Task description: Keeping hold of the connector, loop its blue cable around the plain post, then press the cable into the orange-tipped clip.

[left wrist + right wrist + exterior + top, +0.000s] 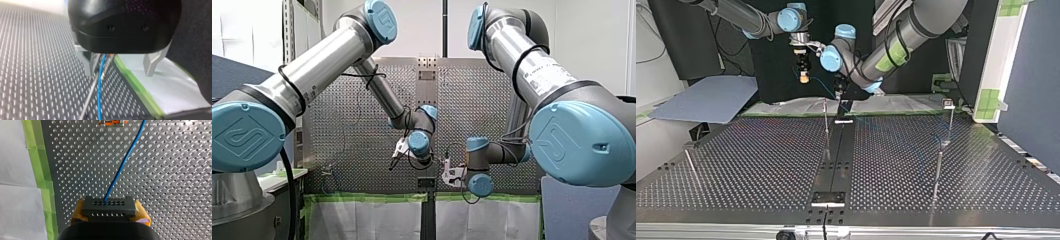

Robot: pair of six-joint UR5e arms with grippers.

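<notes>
Right, my right tool (109,213) is pinching the black connector (108,205) by its two sides between yellow pads (140,211). That rigid block is the sound place to grip. The blue cable (120,170) runs out of it over the counter (175,182), near the edge lined with green tape (37,157), and passes beside the orange-tipped clip (112,123), which looks empty. I judge the cable light and limp, apt to slip. My left tool (120,72) is spread, with the cable and a thin post (90,96) just inside one finger. No containers show.
</notes>
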